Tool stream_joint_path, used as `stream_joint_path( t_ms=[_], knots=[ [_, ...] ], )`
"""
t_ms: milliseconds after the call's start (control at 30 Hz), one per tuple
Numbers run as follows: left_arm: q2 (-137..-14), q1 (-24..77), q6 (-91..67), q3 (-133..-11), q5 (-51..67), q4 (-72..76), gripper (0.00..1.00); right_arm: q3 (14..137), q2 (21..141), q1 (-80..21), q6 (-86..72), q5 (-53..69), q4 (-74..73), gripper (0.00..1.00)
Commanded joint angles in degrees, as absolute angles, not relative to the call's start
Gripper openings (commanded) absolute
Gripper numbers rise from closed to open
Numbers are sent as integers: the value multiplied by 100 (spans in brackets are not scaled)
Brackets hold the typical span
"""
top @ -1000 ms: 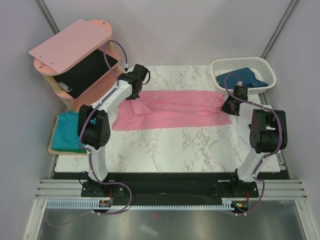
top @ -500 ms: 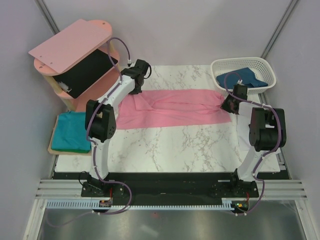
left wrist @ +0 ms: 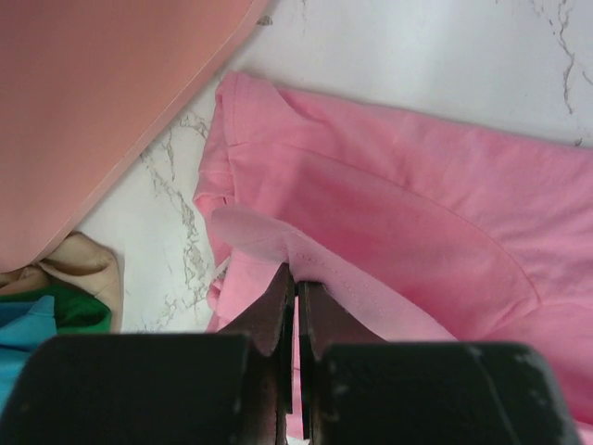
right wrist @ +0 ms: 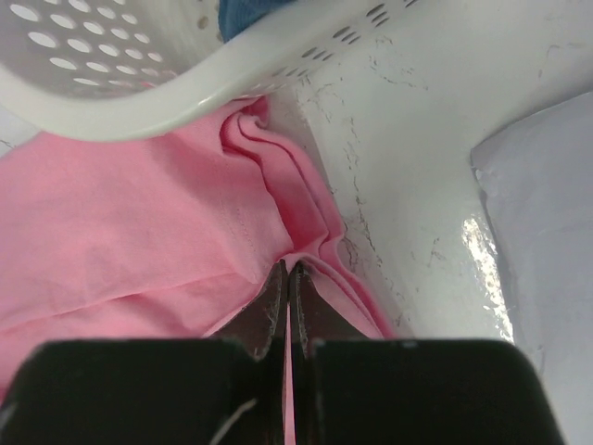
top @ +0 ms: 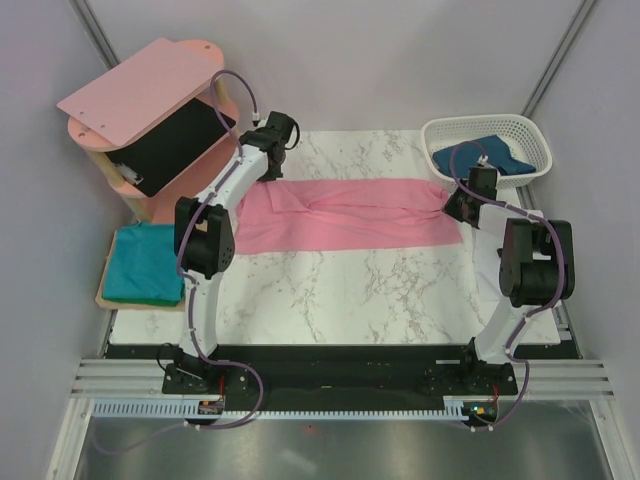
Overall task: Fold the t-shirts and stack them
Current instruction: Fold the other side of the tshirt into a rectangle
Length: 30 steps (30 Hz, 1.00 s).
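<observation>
Left and right jaws each clamp a thin fold of the light pink t-shirt [top: 350, 212], stretched across the far counter [top: 340, 290]. Uneven pulling could slip either pinch or snag the white basket [top: 436, 150].

Up at eleven o'clock stands the pink shelf unit [top: 150, 85], its rounded top board facing us, with a black panel [top: 178, 143] showing on the level beneath. Over at one o'clock, the white perforated basket [top: 445, 135] sits at the far right corner of the marble table [top: 350, 300]. At nine o'clock, a stack of folded t-shirts lies at the table's left edge.
</observation>
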State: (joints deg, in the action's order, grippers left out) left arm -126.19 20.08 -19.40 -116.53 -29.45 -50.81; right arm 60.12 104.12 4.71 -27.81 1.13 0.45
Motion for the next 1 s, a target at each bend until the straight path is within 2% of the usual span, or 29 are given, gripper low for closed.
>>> stream_joint_path(
  t_ms=[0,67,167,200,233,267,300,367,467,567,700,767,800,833,867,967],
  knots=[
    [-13025,1907,-1696,-12225,-2813,-5027,2,6082,10669,466,-2856,-61,360,0],
    [-13209,1916,-1661,-12444,-2786,-5036,2,6143,10845,457,-2865,-62,404,1],
    [-13482,1898,-1547,-12734,-2725,-5054,2,6336,11065,422,-2778,-79,308,9],
    [-13552,1881,-1521,-12796,-2664,-5080,14,6407,11118,396,-2725,-79,238,24],
    [-13596,1881,-1512,-12823,-2567,-5089,41,6477,11153,387,-2690,-149,150,33],
    [-13614,1863,-1538,-12815,-2566,-5089,67,6443,11119,335,-2611,-193,149,50],
    [-13597,1863,-1564,-12780,-2584,-5089,86,6408,11057,290,-2567,-263,158,59],
    [-13466,1863,-1643,-12648,-2619,-5080,92,6276,10768,98,-2444,-675,167,77],
    [-13263,1881,-1705,-12455,-2593,-5054,95,6205,10372,-174,-2224,-1088,62,90],
    [-12912,1907,-1775,-12122,-2505,-5019,95,6109,10020,-324,-2153,-1221,17,98],
    [-12158,1969,-1924,-11322,-2277,-4799,96,5828,9415,-404,-2145,-1195,17,98],
    [-11814,1960,-2047,-10587,-2066,-4458,90,5582,9177,-448,-2153,-1161,17,98],
    [-11656,1960,-2074,-10295,-1961,-4299,80,5503,8958,-466,-2153,-1117,35,98],
    [-11315,1960,-2144,-10014,-1777,-3915,58,5371,8852,-475,-2145,-1108,35,98],
    [-11207,1960,-2214,-9541,-1723,-3772,3,5309,8755,-492,-2145,-1099,35,98],
    [-10986,1890,-2355,-8932,-1179,-3272,2,5107,8429,-510,-2127,-1081,18,98]
  ],
)
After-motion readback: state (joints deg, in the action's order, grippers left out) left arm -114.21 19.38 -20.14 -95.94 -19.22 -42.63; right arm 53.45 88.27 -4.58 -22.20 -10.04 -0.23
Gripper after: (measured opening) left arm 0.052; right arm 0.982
